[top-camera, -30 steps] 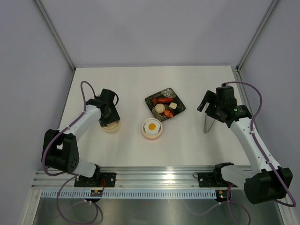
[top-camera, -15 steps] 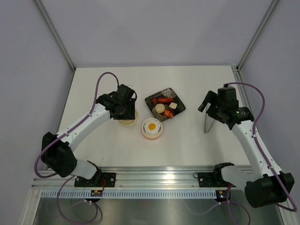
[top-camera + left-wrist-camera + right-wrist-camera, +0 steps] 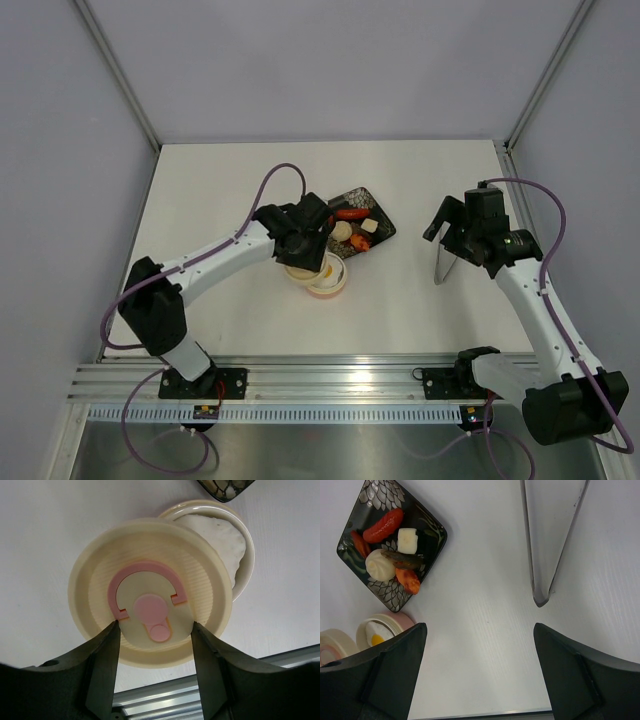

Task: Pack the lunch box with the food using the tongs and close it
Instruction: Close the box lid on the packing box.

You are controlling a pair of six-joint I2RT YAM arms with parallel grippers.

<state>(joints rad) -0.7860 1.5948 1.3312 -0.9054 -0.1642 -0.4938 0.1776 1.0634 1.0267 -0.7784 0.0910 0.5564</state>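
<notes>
Cream-coloured lid with a pink centre mark fills the middle of the left wrist view, clamped from either side by the two dark fingers of the left gripper. It covers most of the matching tub, whose rim shows at the upper right of that frame. Whether lid and rim touch cannot be told. A white fried egg lies inside the tub, its yellow yolk visible at the lower left of the right wrist view.

A black square tray sits at the upper left of that view, near the tub but apart from it. It carries a red sausage, a pale cube, a pale round ball and an orange piece.

The right gripper hangs over the white table with its fingers spread wide and nothing between them. Silvery metal tongs lie flat on the table at the upper right of that frame, their joined end pointing down the picture, clear of both fingers. In the top view they rest at centre right, well apart from the tray
</notes>
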